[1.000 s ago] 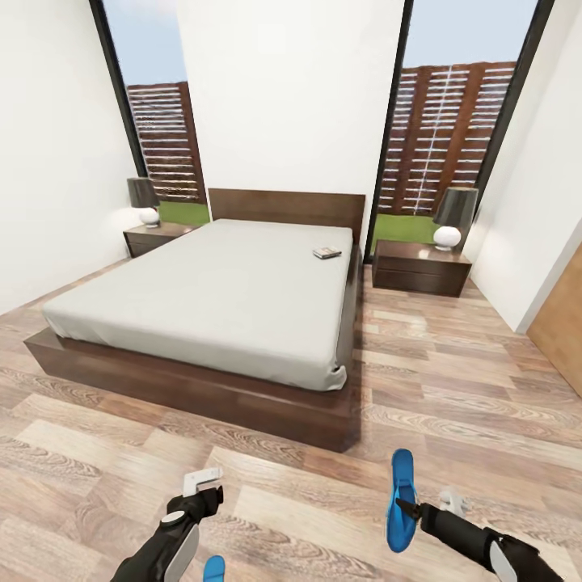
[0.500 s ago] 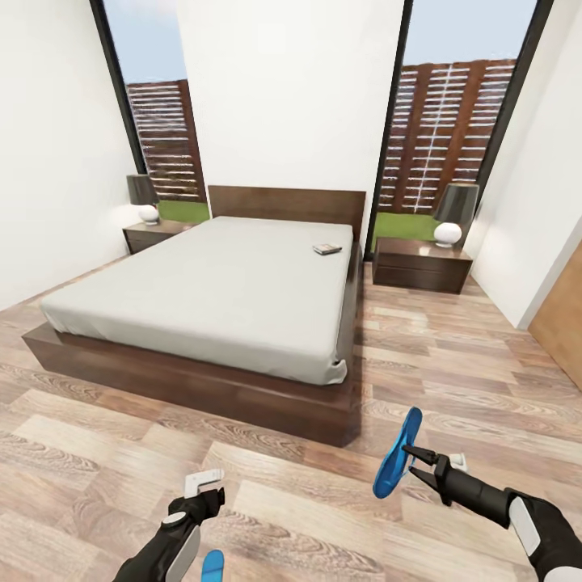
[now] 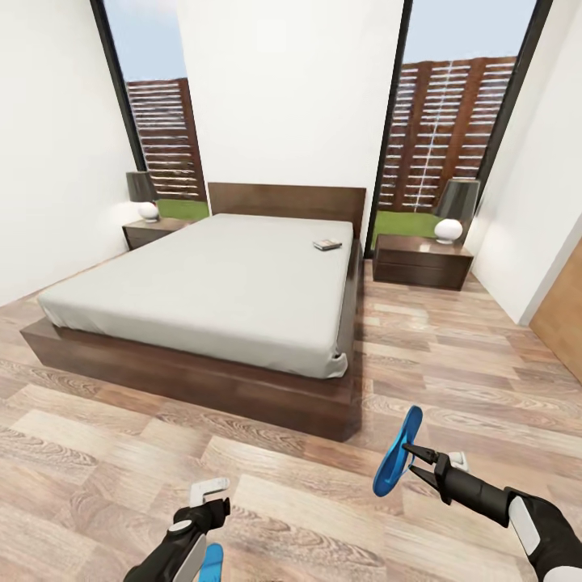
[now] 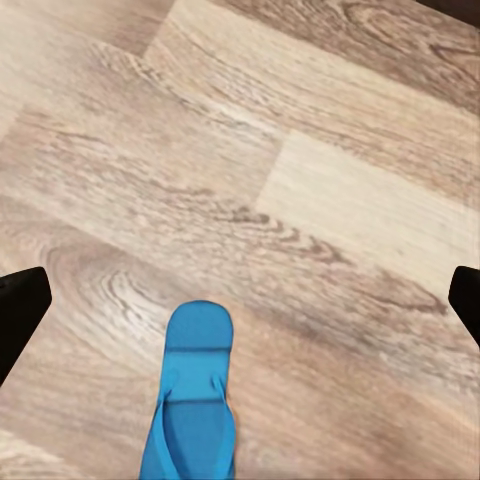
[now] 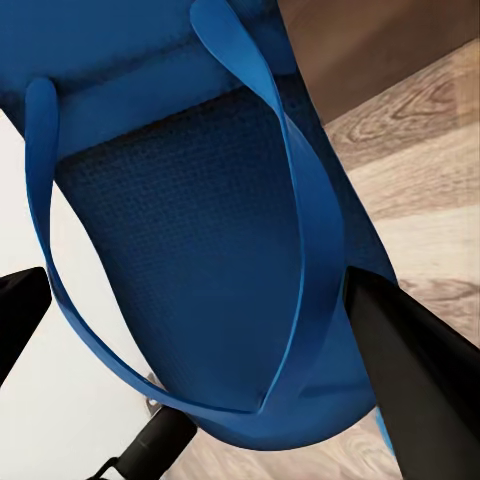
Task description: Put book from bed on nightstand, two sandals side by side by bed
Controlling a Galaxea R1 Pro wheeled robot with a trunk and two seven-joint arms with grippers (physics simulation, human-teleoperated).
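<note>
One blue sandal (image 3: 398, 453) was pinched, tilted, in the right pincer (image 3: 414, 457); the other sandal (image 4: 195, 400) was seen lying below the spread left pincer (image 3: 212, 495).

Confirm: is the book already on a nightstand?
No. In the head view the book lies on the bed's mattress near the headboard, apart from the right nightstand.

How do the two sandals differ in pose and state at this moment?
The right-hand sandal is clear of the floor, tilted on edge, pinched by the right gripper. The left-hand sandal lies flat on the wood floor, straps up, untouched under the open left gripper. Both are bright blue.
</note>
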